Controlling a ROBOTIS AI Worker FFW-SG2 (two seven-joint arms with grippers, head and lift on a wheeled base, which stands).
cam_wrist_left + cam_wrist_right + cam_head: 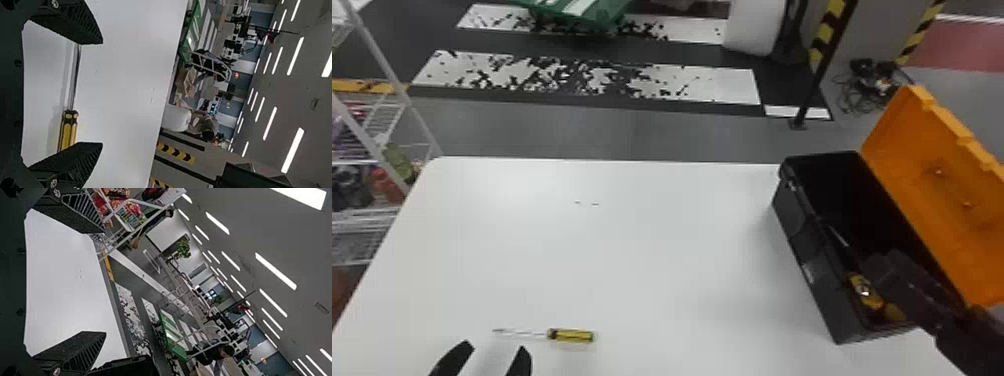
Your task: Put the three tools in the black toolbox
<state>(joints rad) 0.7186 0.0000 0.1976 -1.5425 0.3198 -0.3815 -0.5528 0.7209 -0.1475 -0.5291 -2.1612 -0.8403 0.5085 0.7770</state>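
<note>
Near the robot, on the left part of the white worktop (642, 260), a yellow-and-black screwdriver (571, 335), flat, with its shaft toward the left and its handle toward the right. In the left wrist view, handle end hidden behind one finger, and shaft tip hard to make out at the other. Just beside it in the head view, the left gripper (495, 346), released, with fingers wide apart; cut off by the bottom edge just past the fingertips. Hard to judge its height above the worktop.

On the right, the black toolbox (794, 235), open, with its orange lid (932, 195) tilted outward. Inside, at the near end, a yellow-and-black tool (864, 290), partly covered and lost in shadow; impossible to tell it from any second one. Over that end, the right gripper (897, 275), dark against dark in the head view, but plainly released in the right wrist view, with fingers spread.

Farther out, a wire rack (387, 65) and a green object (582, 12), both cut off by the edges.
</note>
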